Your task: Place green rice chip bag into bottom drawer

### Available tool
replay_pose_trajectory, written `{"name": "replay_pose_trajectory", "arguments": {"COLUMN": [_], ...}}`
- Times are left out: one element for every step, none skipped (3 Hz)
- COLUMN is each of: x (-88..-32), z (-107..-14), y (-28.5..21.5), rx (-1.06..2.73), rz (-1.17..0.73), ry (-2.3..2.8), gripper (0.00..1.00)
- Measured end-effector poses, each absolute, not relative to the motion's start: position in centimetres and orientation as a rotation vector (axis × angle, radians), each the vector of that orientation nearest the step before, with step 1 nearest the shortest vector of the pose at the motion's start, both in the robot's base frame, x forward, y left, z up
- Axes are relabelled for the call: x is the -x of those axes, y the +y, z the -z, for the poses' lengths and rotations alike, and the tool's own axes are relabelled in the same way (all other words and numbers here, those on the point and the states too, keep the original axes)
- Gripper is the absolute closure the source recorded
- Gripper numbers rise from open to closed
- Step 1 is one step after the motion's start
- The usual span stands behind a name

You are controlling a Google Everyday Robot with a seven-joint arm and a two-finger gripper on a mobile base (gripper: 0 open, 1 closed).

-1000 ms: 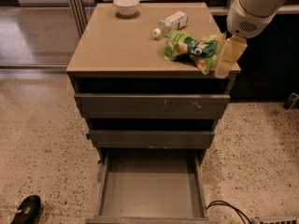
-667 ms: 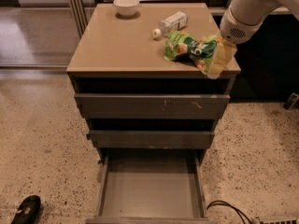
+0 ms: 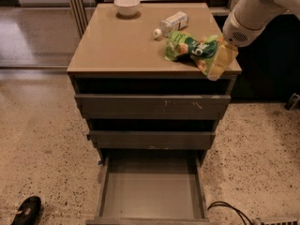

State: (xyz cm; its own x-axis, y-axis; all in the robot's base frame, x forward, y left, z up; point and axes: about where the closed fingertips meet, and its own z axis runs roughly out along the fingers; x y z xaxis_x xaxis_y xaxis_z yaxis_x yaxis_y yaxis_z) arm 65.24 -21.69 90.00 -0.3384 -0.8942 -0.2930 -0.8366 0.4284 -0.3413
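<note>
Cabinet top [image 3: 117, 46] carries bowl [image 3: 127, 5], bottle [image 3: 172, 22], green rice chip bag [image 3: 192, 48]; tool [image 3: 220, 62] at bag's end.

The green rice chip bag [image 3: 190, 48] carries a dark patch; the pincer [image 3: 218, 63] at its right end is pale yellow.

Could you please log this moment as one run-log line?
pincer: at end of green rice chip bag, by cabinet top edge | bag: on cabinet top | bottom drawer: open | placement: not yet done

high view down on cabinet [image 3: 150, 108] front (mid-range) | tool [image 3: 218, 63] upper right
</note>
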Motion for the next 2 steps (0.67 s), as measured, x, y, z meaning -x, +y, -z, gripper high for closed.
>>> {"name": "replay_pose_trajectory", "arguments": {"x": [-68.4,-71.4], "z": [-89.4,-89.3], "y": [-21.3,-19.7], "rx": [1.355,1.289], "rz": [0.179,0.148], "ry": [2.214,2.142], "gripper": [0.00,0.00]}}
